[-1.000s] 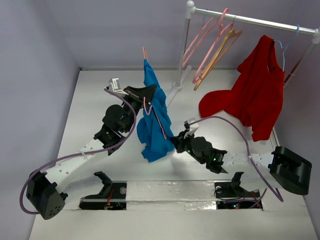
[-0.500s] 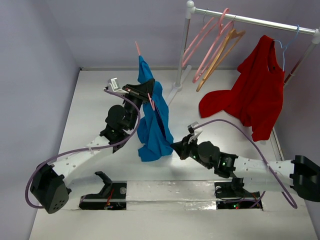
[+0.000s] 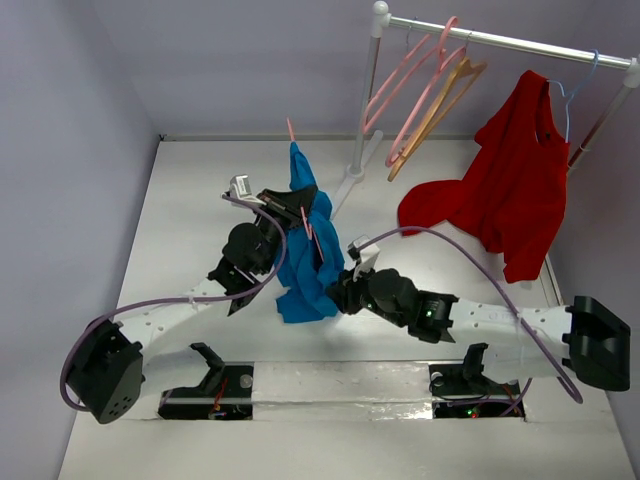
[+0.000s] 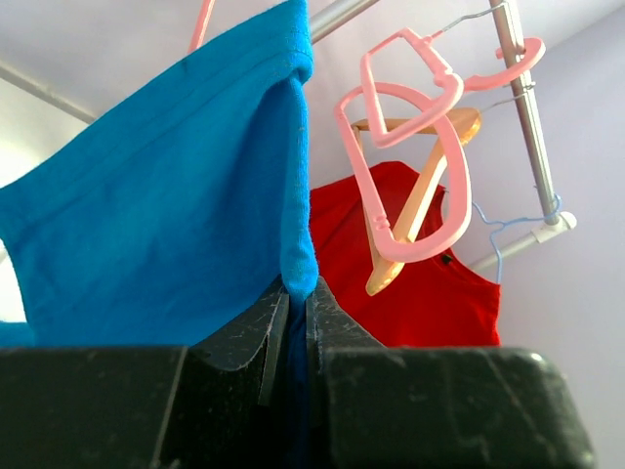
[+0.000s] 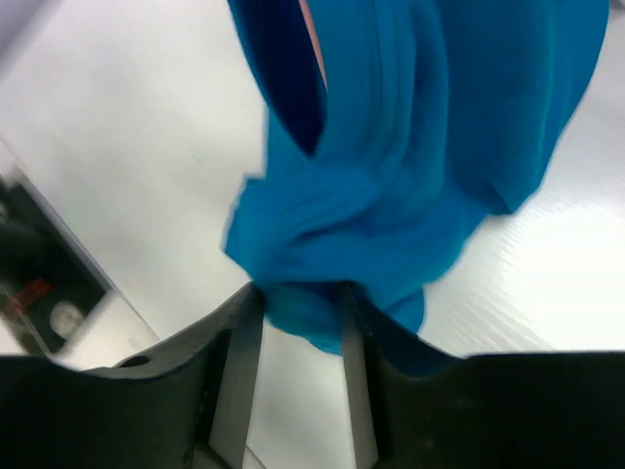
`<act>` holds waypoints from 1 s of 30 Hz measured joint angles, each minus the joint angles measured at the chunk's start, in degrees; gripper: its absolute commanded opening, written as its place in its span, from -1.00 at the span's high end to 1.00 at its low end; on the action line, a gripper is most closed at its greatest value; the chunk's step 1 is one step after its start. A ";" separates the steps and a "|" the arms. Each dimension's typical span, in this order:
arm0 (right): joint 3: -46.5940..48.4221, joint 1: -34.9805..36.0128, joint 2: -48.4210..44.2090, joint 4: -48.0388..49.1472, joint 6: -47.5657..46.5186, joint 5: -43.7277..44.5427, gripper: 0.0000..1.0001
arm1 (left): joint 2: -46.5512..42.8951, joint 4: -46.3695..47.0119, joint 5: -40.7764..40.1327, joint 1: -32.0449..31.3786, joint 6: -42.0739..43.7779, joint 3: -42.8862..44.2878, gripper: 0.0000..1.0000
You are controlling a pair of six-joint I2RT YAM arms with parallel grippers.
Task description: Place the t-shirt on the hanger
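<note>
Most of the hanger [image 3: 290, 128] (pink slivers show) hides inside the t-shirt [image 3: 305, 270].

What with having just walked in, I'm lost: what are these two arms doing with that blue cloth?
Two robot arms are putting a blue t-shirt on a pink hanger. The left gripper is shut on the t-shirt's upper part and holds it up, with one end of the hanger poking out above the cloth. The right gripper is at the bunched lower hem, its fingers apart with cloth between them. A red garment hangs on the rail behind.
</note>
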 measured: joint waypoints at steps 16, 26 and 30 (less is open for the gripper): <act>6.78 -1.36 -6.12 -11.37 -2.49 0.63 -0.25 | -1.18 0.00 3.52 0.00 -3.37 -1.29 1.00; 7.13 -6.51 -1.01 -9.57 -3.41 -6.03 -0.11 | -4.39 -2.10 5.46 0.00 -3.37 -2.80 1.00; 7.23 -6.78 1.90 -8.63 -4.00 -8.57 0.34 | -5.46 -2.25 7.21 0.00 -3.85 -3.67 1.00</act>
